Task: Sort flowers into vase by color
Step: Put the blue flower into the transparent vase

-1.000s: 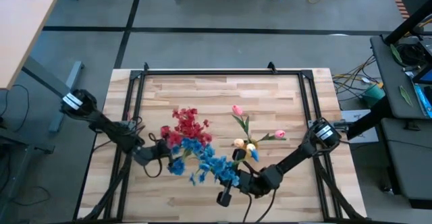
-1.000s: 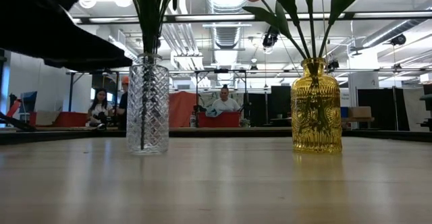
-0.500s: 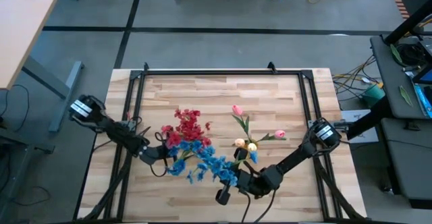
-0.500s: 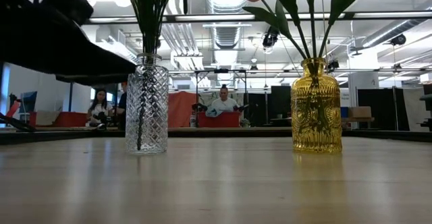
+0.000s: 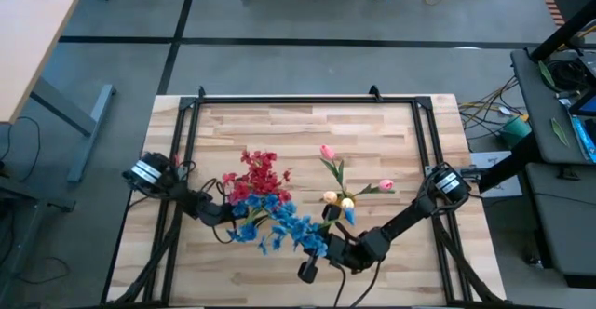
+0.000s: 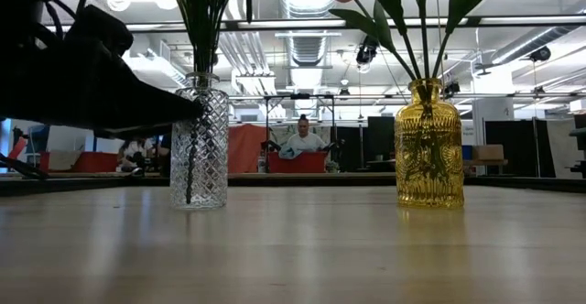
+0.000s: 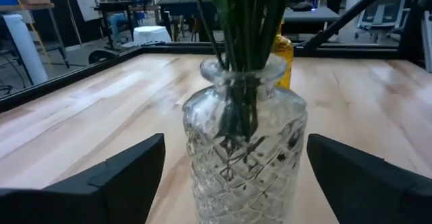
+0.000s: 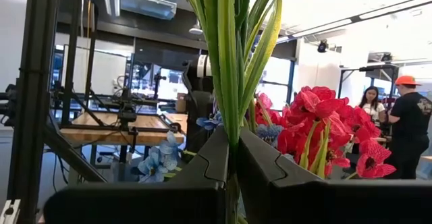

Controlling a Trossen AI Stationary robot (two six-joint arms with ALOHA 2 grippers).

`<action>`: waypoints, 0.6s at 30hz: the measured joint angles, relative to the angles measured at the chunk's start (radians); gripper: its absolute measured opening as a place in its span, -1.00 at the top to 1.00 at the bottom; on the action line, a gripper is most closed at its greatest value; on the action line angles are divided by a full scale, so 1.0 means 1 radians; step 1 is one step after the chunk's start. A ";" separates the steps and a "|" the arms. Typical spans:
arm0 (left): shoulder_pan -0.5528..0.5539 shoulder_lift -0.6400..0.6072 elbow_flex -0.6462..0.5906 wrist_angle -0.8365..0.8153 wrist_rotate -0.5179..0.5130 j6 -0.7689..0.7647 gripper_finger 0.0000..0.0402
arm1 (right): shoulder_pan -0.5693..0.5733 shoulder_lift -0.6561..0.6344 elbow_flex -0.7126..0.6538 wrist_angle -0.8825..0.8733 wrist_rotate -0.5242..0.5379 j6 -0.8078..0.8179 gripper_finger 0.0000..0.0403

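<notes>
1. The flowers (image 5: 270, 202) stand in two vases on the desk (image 5: 307, 127): red sprays (image 5: 256, 171) and blue sprays (image 5: 289, 223) share the clear cut-glass vase (image 6: 199, 144), while the pink and cream tulips (image 5: 343, 183) rise from the yellow glass vase (image 6: 428, 146). The two vases stand well apart, side by side in the low view.
2. The left claw (image 7: 229, 166) is spread wide and level with the clear vase, which sits straight ahead between its two fingers (image 7: 131, 170) without touching either. The vase's long axis is upright, so a sideways closing would take it around the body. In my judgement this arm is the nearer one to that vase.
3. The right claw (image 8: 231, 150) is pressed together on a bundle of upright green stems (image 8: 226, 62), held just above the fingertips. Red blossoms show just beyond it. From above, this claw sits near the desk's front edge, between the blue sprays and the tulips. Which flower these stems belong to I cannot tell.
4. No brand, label or readable writing shows on either vase, the arms or the desk.
</notes>
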 joint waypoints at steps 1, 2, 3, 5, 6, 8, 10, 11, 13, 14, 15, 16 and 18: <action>0.000 0.017 0.000 0.023 0.000 0.004 -0.69 | -0.001 0.000 0.000 -0.002 0.000 0.000 0.94; 0.000 0.033 0.000 0.048 0.000 0.007 -0.67 | -0.002 0.000 0.000 -0.004 0.000 0.001 0.94; 0.001 0.046 0.000 0.064 0.000 0.008 -0.65 | -0.003 0.000 0.000 -0.005 0.000 0.002 0.94; 0.002 0.061 0.001 0.059 0.000 0.006 -0.60 | -0.006 0.000 0.000 -0.007 0.000 0.003 0.94; 0.003 0.068 0.004 0.062 0.000 0.006 -0.58 | -0.007 0.000 0.000 -0.010 -0.001 0.003 0.94; 0.003 0.076 0.013 0.062 0.000 0.006 -0.55 | -0.013 0.000 0.000 -0.026 -0.002 0.010 0.94; 0.004 0.080 0.022 0.063 0.000 0.006 -0.55 | -0.018 0.000 -0.001 -0.035 -0.002 0.023 0.94; 0.004 0.081 0.026 0.063 0.000 0.007 -0.54 | -0.022 0.000 -0.001 -0.043 -0.003 0.032 0.94; 0.003 0.082 0.030 0.062 0.002 0.013 -0.54 | -0.031 0.000 -0.001 -0.059 -0.027 0.058 0.94; 0.004 0.082 0.032 0.063 0.005 0.013 -0.54 | -0.034 0.000 -0.001 -0.063 -0.039 0.070 0.94; 0.004 0.082 0.033 0.063 0.006 0.013 -0.54 | -0.039 0.000 -0.001 -0.070 -0.050 0.076 0.94; 0.004 0.082 0.033 0.063 0.006 0.013 -0.54 | -0.043 0.000 -0.001 -0.075 -0.053 0.082 0.94; 0.004 0.082 0.033 0.063 0.006 0.013 -0.54 | -0.050 0.000 -0.001 -0.076 -0.052 0.084 0.94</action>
